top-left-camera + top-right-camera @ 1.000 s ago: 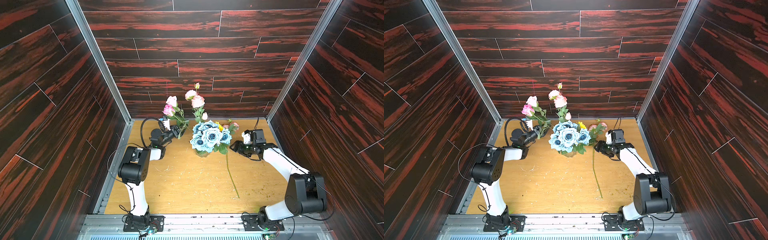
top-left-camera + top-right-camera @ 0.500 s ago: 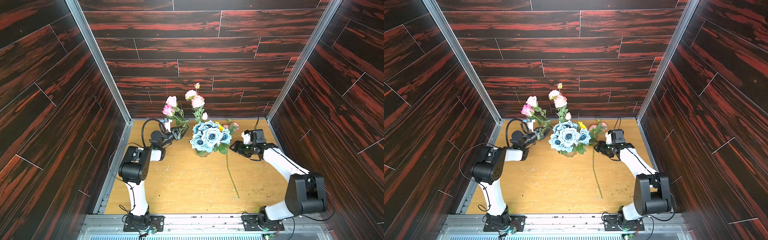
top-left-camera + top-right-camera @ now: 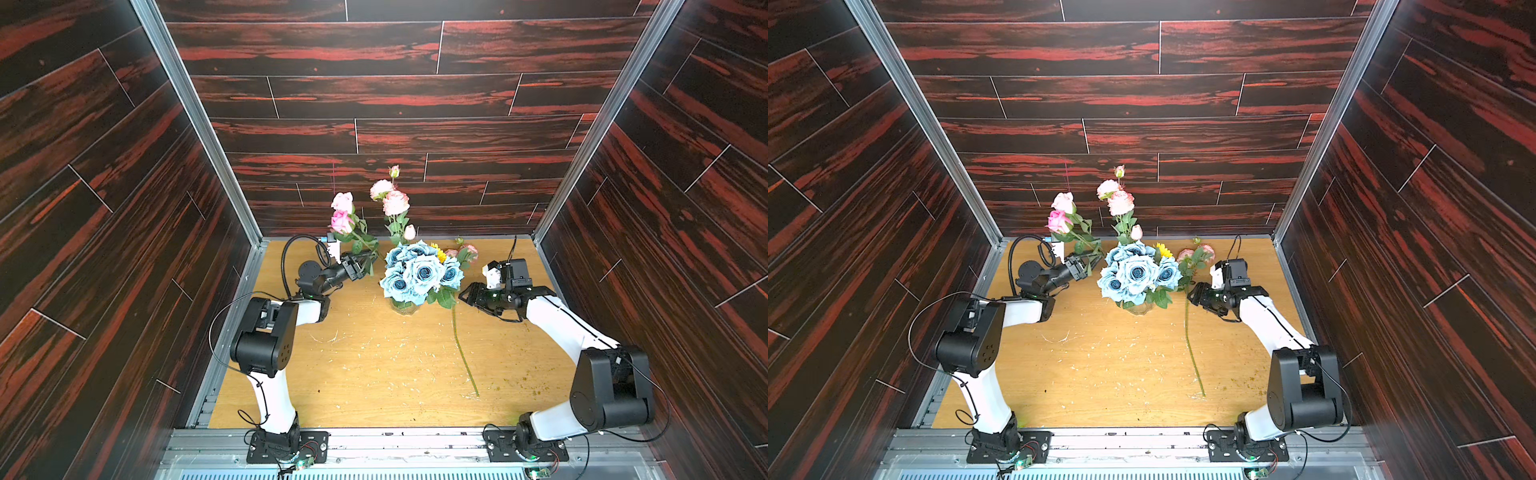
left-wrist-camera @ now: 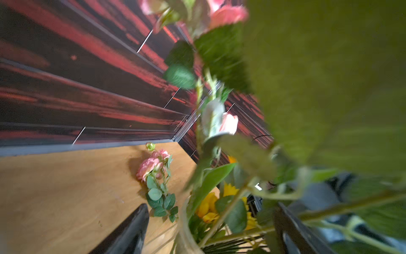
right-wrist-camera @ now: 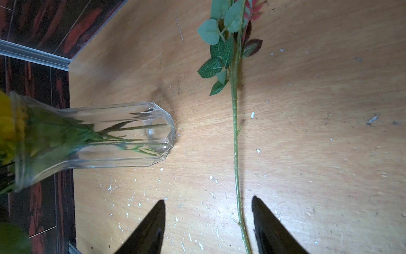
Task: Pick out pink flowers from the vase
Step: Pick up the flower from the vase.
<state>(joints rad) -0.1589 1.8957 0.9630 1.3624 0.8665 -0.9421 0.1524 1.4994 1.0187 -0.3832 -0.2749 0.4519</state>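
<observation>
Standing toward the back of the scuffed tan wooden desk point(image 3: 374, 374), the small clear glass vase point(image 3: 402, 306) has the dark red wood-grain back wall point(image 3: 457, 137) close behind it. In front of it there is open board out to the front edge. A light blue rose bunch point(image 3: 419, 272) and a small yellow sunflower point(image 3: 436, 249) crowd its mouth. Of the pink flowers, a tall pale pink ruffled spray point(image 3: 395, 202) rises nearly upright from the vase, well above the blue blooms. A two-bloom pink rose stem point(image 3: 341, 216) leans out of the bunch toward the back-left corner, its long axis slanting up and left. A third pale pink spray point(image 3: 467, 250) lies flat on the desk just right of the vase, blooms toward the back wall and thin green stem running toward the front edge. The left tool point(image 3: 365, 259) sits at the leaning stem near the back-left corner. Its fingers point(image 4: 131, 231) are spread wide with blurred stems and leaves between them; whether they touch cannot be told. The right tool point(image 5: 208, 199) hovers low between the vase and the right wall point(image 3: 665, 208), jaws apart, straddling the flat stem and gripping nothing.
</observation>
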